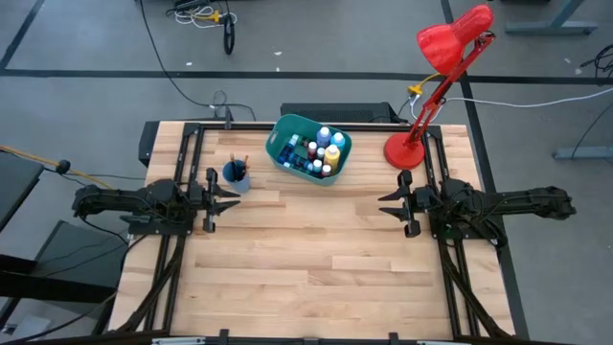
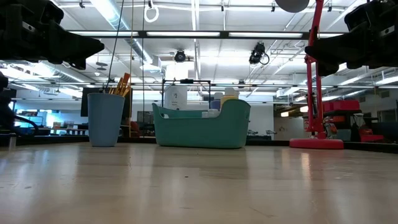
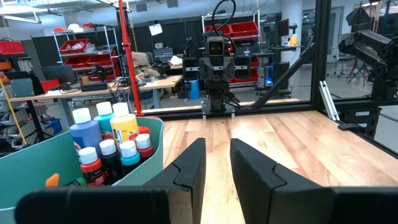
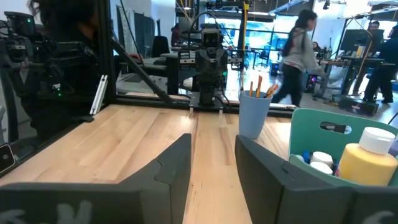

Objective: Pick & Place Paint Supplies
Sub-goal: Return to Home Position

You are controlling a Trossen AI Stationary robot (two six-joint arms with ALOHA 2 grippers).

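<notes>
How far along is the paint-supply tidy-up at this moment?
Done: paint bottles sit in the teal bin, brushes stand in the blue cup. In hand: nothing; left hand and right hand are open, at opposite sides of the table. Left: no loose supplies visible.

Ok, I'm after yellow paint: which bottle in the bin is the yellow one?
The tall white-capped yellow bottle in the teal bin, beside the tall blue bottle; the small bottles by it are red, dark or blue.

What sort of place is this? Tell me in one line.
Probably a robotics lab or workshop: a wooden table on a dark metal frame, shelves of red bins in the room behind it, and long ceiling lights among bare pipes overhead.
</notes>
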